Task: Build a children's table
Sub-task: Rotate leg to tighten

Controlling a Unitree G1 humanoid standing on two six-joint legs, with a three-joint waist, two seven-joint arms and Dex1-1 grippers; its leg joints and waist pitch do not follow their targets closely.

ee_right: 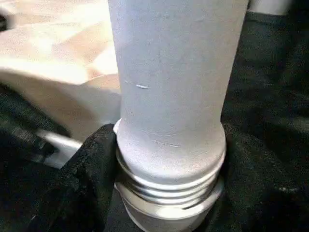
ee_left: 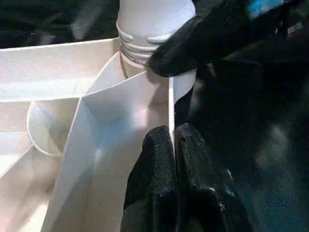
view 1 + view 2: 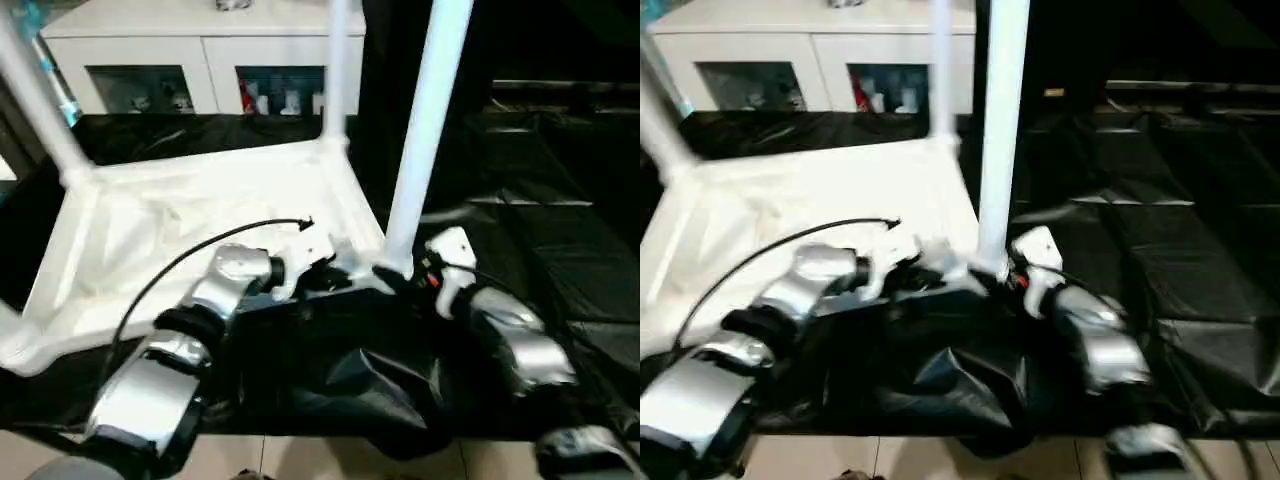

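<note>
The white table top (image 3: 180,230) lies upside down on a black sheet, ribbed underside up. Four white legs stand in its corner sockets: one at the far left (image 3: 40,110), one at the back (image 3: 337,70), one at the near right and one at the near left, mostly out of view. My right gripper (image 1: 169,193) is shut on the near right leg (image 1: 174,72) just above its threaded base, one black finger (image 1: 91,169) on each side. My left gripper (image 2: 172,145) is shut on the table top's thin rim wall (image 2: 170,106) beside that same corner socket, close to the right gripper's finger (image 2: 193,43).
A white cabinet with glass doors (image 3: 200,50) stands behind the table. The black sheet (image 3: 560,200) covers the floor to the right and is bunched in front of me (image 3: 370,390). A black cable (image 3: 180,260) loops over my left forearm. Pale floor tiles (image 3: 300,460) show nearest me.
</note>
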